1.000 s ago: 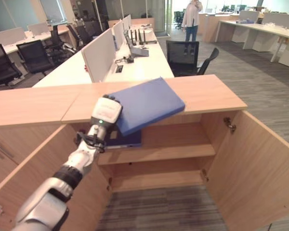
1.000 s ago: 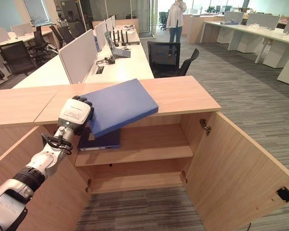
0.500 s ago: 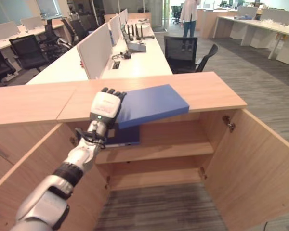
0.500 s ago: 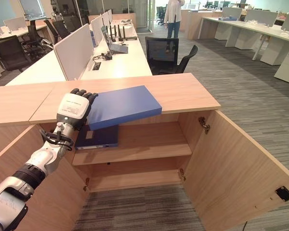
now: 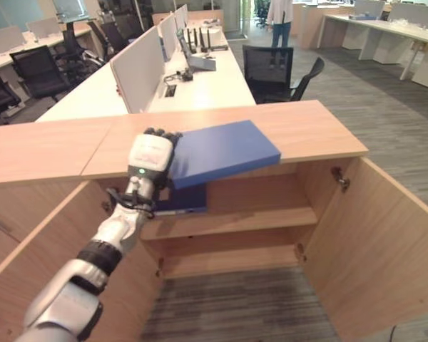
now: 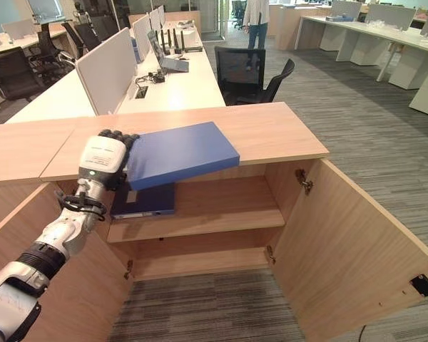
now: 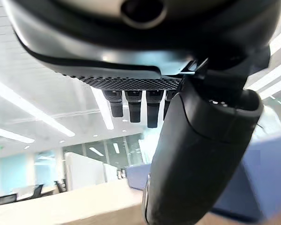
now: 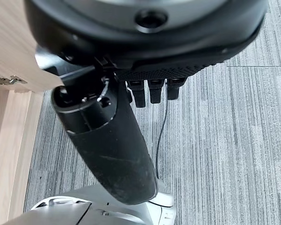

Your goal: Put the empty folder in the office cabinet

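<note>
A blue folder hangs tilted over the front edge of the wooden cabinet top, above the open cabinet. My left hand is open at the folder's left end, back of the hand up and fingers stretched out. In the left wrist view the folder shows blue behind the thumb. A second, darker folder lies flat on the cabinet's upper shelf, just below my hand. My right hand hangs relaxed and open over the carpet, holding nothing.
Both cabinet doors stand open: the right door swings out toward me, the left door is under my arm. A lower shelf is bare. Behind the cabinet are desks, a black chair and a standing person.
The folder has flattened from a steep tilt to nearly level with the cabinet top, and my left hand has shifted slightly left with it. The camera also moved a little.
</note>
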Available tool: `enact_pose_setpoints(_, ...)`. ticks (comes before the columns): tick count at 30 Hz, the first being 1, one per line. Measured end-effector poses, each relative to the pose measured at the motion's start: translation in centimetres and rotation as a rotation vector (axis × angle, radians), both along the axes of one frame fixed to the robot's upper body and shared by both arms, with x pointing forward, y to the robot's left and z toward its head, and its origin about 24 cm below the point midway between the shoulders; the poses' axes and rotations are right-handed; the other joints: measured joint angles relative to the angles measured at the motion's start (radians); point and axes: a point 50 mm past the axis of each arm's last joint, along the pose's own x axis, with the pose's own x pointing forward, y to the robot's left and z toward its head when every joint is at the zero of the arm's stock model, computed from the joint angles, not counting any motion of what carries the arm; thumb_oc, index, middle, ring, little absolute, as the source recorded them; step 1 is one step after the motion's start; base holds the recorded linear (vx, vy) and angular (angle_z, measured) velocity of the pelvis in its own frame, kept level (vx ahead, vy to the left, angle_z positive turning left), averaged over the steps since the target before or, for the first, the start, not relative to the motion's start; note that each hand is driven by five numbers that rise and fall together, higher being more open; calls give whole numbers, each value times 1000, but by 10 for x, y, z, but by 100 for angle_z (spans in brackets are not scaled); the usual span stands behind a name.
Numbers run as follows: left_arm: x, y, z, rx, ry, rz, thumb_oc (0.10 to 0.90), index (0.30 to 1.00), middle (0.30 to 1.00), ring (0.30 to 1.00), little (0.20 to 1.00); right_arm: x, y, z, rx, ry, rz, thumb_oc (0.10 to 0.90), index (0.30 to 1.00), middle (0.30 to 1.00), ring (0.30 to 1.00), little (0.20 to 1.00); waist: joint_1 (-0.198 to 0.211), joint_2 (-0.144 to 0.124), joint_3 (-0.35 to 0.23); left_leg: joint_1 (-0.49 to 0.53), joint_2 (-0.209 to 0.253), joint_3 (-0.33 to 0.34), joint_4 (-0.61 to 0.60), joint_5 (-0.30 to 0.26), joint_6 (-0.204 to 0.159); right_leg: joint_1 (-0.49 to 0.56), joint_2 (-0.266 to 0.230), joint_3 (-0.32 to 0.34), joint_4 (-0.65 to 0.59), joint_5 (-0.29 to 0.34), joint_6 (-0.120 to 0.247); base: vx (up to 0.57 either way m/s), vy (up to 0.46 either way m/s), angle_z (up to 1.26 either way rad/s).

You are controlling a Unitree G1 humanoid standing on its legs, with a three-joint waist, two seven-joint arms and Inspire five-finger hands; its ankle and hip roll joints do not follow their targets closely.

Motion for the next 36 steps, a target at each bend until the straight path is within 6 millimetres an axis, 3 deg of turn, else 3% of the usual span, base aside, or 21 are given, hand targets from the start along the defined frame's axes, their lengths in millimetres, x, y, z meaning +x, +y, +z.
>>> enact_pose_setpoints(5, -8, 34, 22, -139, -140, 152, 800, 900, 900, 900, 900, 1, 0, 0, 0, -3, 0, 800, 900, 900, 900, 900, 4, 0, 0, 2, -1, 1, 0, -1, 1, 2, 0, 3, 0, -1, -1, 4, 1, 1)
enact_pose_setpoints(9, -11, 45, 26, -134, -154, 196, 800, 900, 900, 900, 900, 5, 0, 0, 6, -10, 3, 800, 900, 900, 900, 900, 18, 0, 0, 3, -2, 0, 0, -1, 1, 3, -1, 2, 0, -1, -1, 2, 1, 1)
enact_pose_setpoints(23, -19, 38, 18, -136, -143, 135, 800, 900, 900, 900, 900, 15, 6, 1, 28, -51, 23, 800, 900, 900, 900, 900, 26, 0, 0, 13, -2, 1, 0, -1, 1, 12, -1, 3, 0, -1, -1, 0, 0, 0)
enact_pose_setpoints(30, -61, 27, -14, -410, -188, 100, 800, 900, 900, 900, 900, 18, 7, 1, 25, -62, 23, 800, 900, 900, 900, 900, 30, -3, 1, 13, -2, 3, -2, -6, 3, 12, -1, 7, 0, -2, -1, 2, 1, -1)
enact_pose_setpoints(31, -78, 22, -14, -472, -236, 87, 800, 900, 900, 900, 900, 16, 8, 0, 25, -58, 17, 800, 900, 900, 900, 900, 35, -6, 3, 8, -2, 1, -5, -8, 4, 12, -1, 5, 0, -4, -3, 3, -2, 5)
enact_pose_setpoints(33, -90, 16, -12, -495, -267, 48, 800, 900, 900, 900, 900, 12, 9, 0, 25, -50, 14, 800, 900, 900, 900, 900, 46, -10, 4, 11, -2, -6, -2, -10, 5, 13, -1, 1, 0, -6, 0, -7, 0, 9)
enact_pose_setpoints(36, -111, -5, 9, -533, -353, -123, 800, 900, 900, 900, 900, 4, 10, -1, 28, -43, -4, 800, 900, 900, 900, 900, 92, -18, 7, 6, -4, -18, -1, -10, 6, 12, -4, -9, 0, -9, 4, -27, -12, 12)
